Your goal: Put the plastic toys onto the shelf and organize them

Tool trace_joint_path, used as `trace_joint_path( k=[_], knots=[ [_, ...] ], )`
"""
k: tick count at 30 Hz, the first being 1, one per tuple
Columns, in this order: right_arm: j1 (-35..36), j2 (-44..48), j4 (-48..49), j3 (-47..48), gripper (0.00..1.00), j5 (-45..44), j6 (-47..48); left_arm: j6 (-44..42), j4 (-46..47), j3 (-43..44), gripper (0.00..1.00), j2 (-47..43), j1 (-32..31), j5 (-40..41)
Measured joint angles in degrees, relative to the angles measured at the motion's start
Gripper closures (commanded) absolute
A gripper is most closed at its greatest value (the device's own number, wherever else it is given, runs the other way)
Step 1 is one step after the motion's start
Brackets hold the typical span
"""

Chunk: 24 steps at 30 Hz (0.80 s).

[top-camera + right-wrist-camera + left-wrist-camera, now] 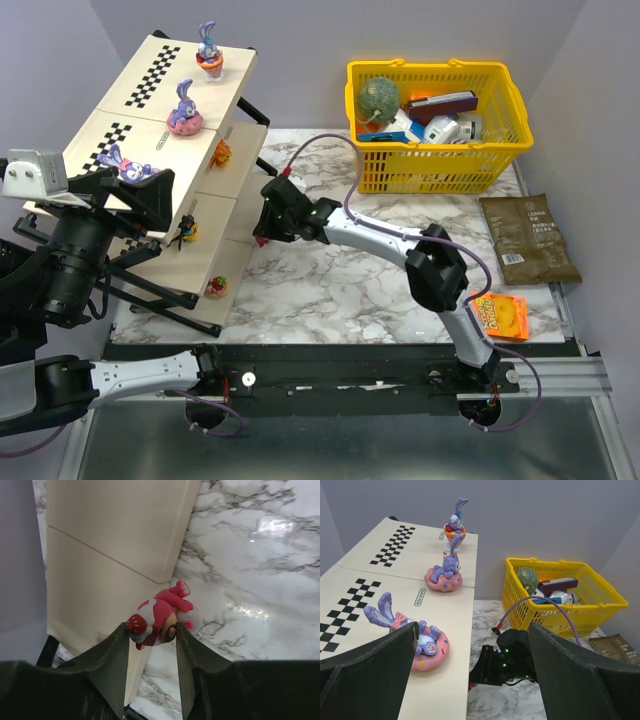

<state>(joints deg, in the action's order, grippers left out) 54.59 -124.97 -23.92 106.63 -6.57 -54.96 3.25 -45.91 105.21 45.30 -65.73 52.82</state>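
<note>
Right gripper (150, 630) partly open, clamped on pink-red toy (161, 617) at shelf (115, 540) right edge, above marble table (250, 580). Left gripper (472, 630) jaws wide apart, holds nothing, over shelf beside rabbit (422, 642). Other rabbits (445, 575) farther up. Yellow basket (440, 170) at table's far right corner. Grey walls.

plastic toys (185, 108) on shelf (385, 582), basket (435, 165) on marble table (340, 290)

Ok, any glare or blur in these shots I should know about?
Right wrist: glare patch on the marble table; pink toy sharp, gripper dark and soft. Left wrist: fingers blurred up close, rabbits crisp. Top view: evenly lit.
</note>
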Motion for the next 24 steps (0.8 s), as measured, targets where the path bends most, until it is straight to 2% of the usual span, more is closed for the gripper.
trace_joint_path(
  k=[10, 24],
  knots=[
    [3.58, -6.69, 0.28, 7.61, 0.99, 0.17, 0.59, -0.02, -0.44, 1.38, 0.01, 1.29, 0.0, 0.2],
    [3.43, -12.26, 3.72, 12.11, 0.99, 2.12, 2.43, -0.94, -0.59, 3.43, 0.01, 1.51, 0.0, 0.28]
  ],
)
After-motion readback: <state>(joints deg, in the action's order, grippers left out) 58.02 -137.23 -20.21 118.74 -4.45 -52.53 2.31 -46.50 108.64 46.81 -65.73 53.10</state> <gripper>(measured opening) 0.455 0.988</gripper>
